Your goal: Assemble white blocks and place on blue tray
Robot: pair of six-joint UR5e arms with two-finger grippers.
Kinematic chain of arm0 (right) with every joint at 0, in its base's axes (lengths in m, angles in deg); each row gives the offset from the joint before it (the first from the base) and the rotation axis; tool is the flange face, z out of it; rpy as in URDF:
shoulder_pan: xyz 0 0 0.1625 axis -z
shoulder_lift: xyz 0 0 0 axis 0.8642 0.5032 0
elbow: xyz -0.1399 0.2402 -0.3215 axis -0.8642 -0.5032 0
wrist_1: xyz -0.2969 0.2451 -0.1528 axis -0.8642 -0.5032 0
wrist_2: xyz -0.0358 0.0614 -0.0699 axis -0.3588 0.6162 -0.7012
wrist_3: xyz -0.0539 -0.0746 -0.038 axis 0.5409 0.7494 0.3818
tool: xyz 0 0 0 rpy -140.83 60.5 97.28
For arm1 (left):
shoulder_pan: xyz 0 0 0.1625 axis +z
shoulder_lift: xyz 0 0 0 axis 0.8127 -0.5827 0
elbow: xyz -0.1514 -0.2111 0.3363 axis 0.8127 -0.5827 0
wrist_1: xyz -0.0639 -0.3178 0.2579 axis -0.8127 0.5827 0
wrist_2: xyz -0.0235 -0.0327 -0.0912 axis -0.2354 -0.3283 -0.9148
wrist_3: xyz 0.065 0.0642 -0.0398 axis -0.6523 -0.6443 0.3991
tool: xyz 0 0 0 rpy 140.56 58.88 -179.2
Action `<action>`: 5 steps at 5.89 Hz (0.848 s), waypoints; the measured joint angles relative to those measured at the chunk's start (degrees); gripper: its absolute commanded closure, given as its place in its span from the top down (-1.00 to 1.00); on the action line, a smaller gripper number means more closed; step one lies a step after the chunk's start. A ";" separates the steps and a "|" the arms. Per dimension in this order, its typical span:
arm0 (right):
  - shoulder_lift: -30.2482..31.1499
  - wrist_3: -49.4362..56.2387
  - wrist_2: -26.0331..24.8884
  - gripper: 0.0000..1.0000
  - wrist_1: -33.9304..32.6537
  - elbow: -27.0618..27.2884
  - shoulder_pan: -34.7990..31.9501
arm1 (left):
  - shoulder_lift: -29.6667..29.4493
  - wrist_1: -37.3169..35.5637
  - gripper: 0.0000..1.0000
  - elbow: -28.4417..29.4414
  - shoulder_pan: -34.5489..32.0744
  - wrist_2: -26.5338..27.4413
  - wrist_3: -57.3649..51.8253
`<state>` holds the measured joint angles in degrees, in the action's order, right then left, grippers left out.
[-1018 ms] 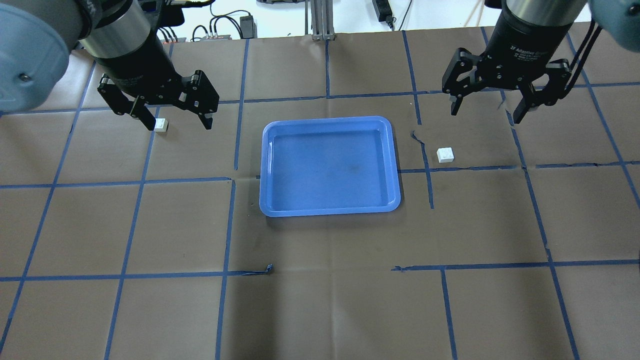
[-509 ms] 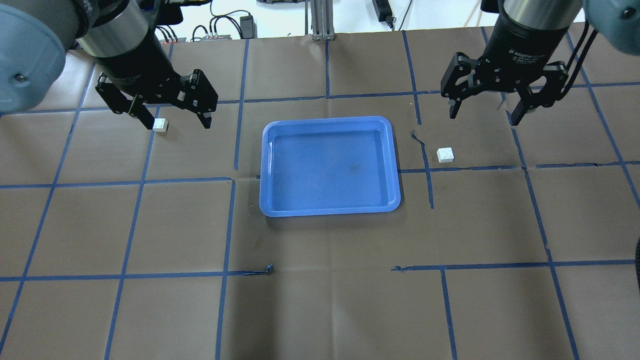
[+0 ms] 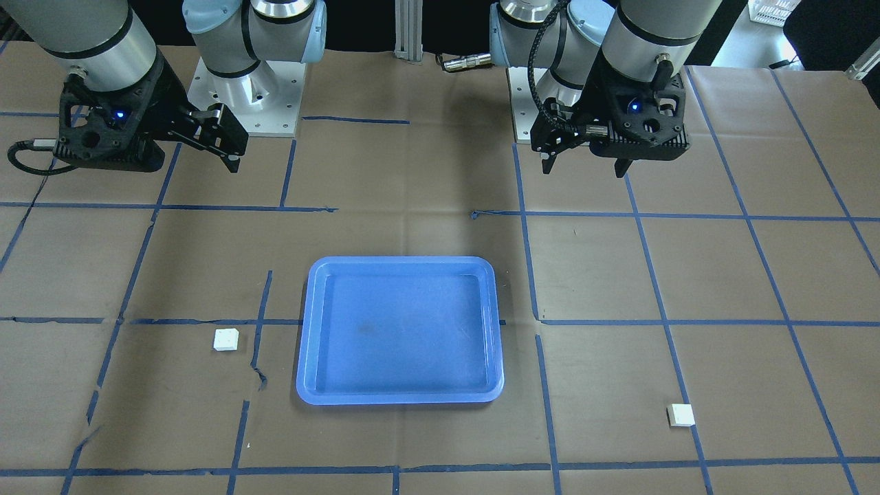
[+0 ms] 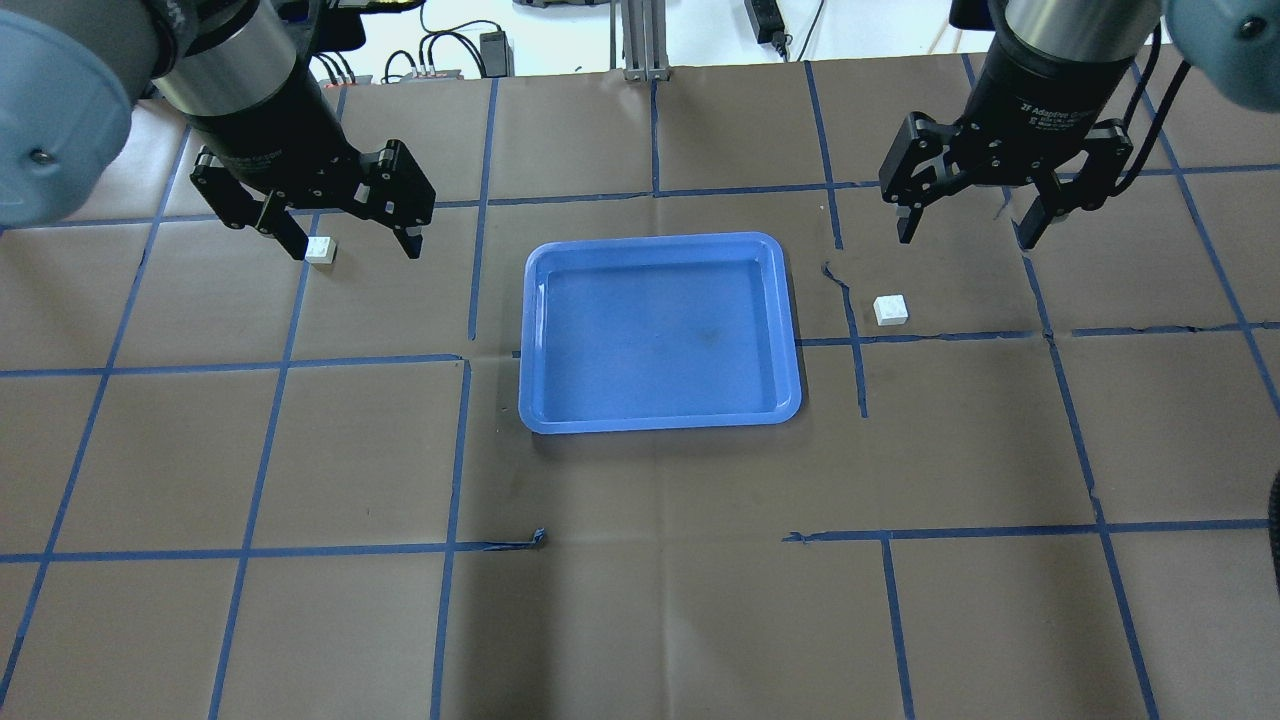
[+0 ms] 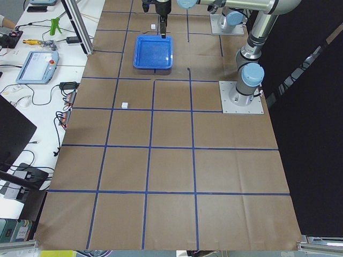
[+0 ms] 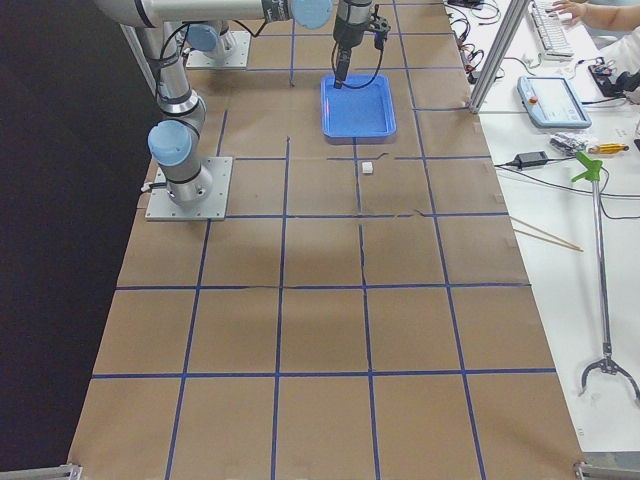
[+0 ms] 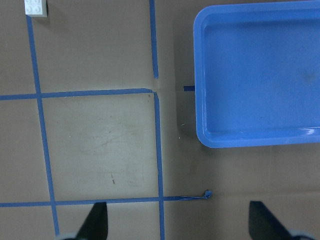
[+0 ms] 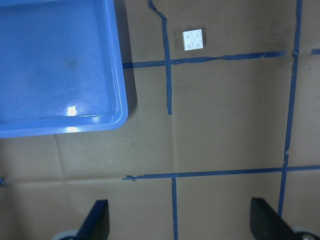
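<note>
The blue tray (image 4: 660, 240) lies mid-table, empty; it also shows in the front view (image 3: 402, 261). One white block (image 4: 320, 250) lies on the paper left of the tray, at the top-left corner of the left wrist view (image 7: 36, 7). The other white block (image 4: 890, 310) lies right of the tray and shows in the right wrist view (image 8: 193, 40). My left gripper (image 4: 355, 250) is open and empty, held high over the table, apart from its block. My right gripper (image 4: 964, 238) is open and empty, also held high.
Brown paper with a blue tape grid covers the table. The two arm bases (image 3: 240, 89) stand at the robot's edge. An aluminium post (image 4: 640, 40) and cables sit beyond the far edge. A torn tape end (image 4: 538, 538) lies in front of the tray.
My right gripper has hardly moved. My left gripper has hardly moved. The blocks and tray have not moved.
</note>
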<state>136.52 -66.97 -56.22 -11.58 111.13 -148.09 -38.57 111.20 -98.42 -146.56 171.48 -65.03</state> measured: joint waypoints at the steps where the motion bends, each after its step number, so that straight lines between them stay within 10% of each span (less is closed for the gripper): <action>1: -0.07 12.16 -0.13 1.00 -0.22 0.04 0.41 | -0.50 0.27 0.98 -0.45 0.00 0.22 -0.28; 5: -5.46 78.07 0.06 1.00 -9.11 -0.20 7.71 | -1.97 -14.67 0.98 -16.87 0.03 -0.26 -2.34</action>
<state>131.06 11.10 -56.16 -20.69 110.93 -140.37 -40.54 96.53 -115.29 -146.53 171.23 -67.37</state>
